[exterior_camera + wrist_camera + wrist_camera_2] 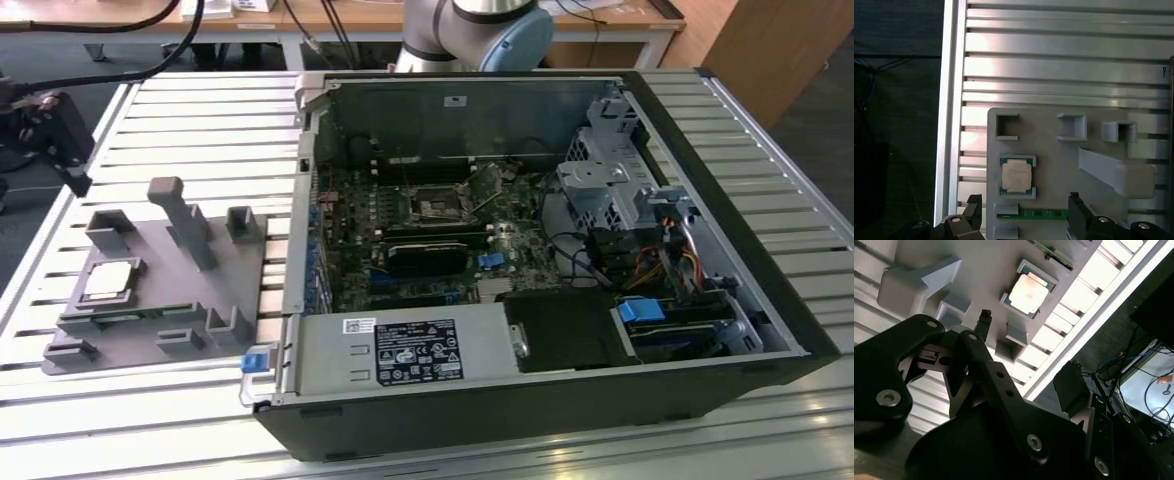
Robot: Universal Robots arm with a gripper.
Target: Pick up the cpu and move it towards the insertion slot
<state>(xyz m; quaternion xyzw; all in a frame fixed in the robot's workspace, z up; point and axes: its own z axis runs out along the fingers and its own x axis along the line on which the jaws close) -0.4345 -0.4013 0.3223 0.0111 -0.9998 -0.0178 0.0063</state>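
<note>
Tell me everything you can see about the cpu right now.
The cpu is a small flat square chip with a silvery, metallic-looking top and a pale rim. It lies flat, top up, in a shallow seat on the grey fixture plate, on the slatted table at the exterior view's left, outside the computer case. The open gripper does not touch it.

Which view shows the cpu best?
The first wrist view: the cpu is seen flat-on, seated in its fixture. The second wrist view shows it at an angle; the exterior view shows it far off, on the exterior view's left.
</note>
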